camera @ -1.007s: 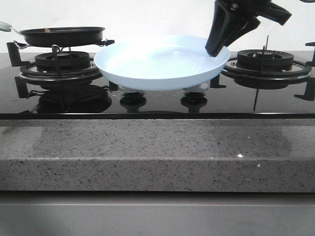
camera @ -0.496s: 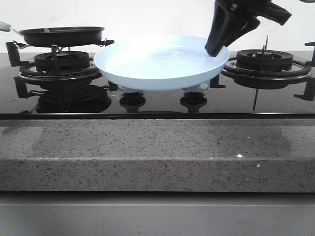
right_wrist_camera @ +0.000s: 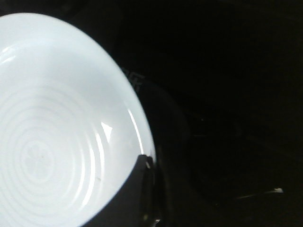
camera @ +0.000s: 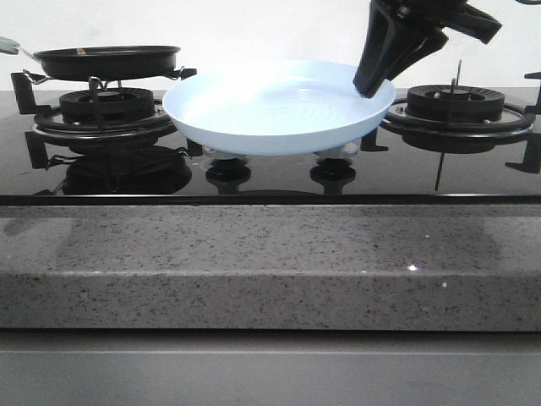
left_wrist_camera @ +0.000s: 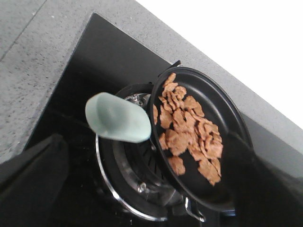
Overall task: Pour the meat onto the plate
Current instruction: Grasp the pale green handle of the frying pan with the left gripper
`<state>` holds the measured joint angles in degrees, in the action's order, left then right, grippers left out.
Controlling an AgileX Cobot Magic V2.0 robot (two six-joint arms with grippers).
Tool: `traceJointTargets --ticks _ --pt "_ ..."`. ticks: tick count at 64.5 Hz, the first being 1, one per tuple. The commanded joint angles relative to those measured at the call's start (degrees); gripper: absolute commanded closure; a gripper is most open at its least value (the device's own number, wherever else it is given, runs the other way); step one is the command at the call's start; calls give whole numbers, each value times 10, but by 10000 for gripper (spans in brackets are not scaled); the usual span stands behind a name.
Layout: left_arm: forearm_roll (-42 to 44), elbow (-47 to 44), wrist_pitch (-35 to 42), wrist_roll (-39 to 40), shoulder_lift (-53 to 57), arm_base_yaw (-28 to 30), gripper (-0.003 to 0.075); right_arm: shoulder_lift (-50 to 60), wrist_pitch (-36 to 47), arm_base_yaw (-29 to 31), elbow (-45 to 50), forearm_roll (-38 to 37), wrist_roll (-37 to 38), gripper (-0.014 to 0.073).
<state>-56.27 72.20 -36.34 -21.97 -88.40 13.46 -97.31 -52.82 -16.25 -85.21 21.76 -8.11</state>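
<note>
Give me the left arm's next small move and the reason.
Probably close the left claw on the pale handle of the pan. The meat lies in the pan on the burner; the plate, held at its rim by the right claw, is bare.

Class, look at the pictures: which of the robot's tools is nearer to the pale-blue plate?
Right. The right tool grips the plate at its right rim; the left tool is beyond the frying pan, out of the front view.

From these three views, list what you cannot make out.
- Left claw: absent from the front view; the left wrist view shows only dark blurred shapes at its edges, but wide apart, so it is open.
- Right claw: its tips meet the plate rim; the right wrist view is too dark to confirm a grip.
- Meat: hidden by the pan wall in front view.
</note>
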Motion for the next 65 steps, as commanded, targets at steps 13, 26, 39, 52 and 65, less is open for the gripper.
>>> traceJointTargets --ticks 13,26,39,52,65 --pt "-112 42 2 -16 -59 2 84 31 18 2 -12 20 -5 654" --pt "-212 42 -3 -65 -84 2 84 31 18 2 -12 20 -5 654" --pt "-218 42 -3 -65 -89 2 168 31 18 2 -12 20 -5 654" --pt "-219 42 -3 -65 -89 2 486 31 18 2 -12 20 -5 654" --pt "-219 42 -3 -65 -89 2 659 31 18 2 -12 20 -5 654"
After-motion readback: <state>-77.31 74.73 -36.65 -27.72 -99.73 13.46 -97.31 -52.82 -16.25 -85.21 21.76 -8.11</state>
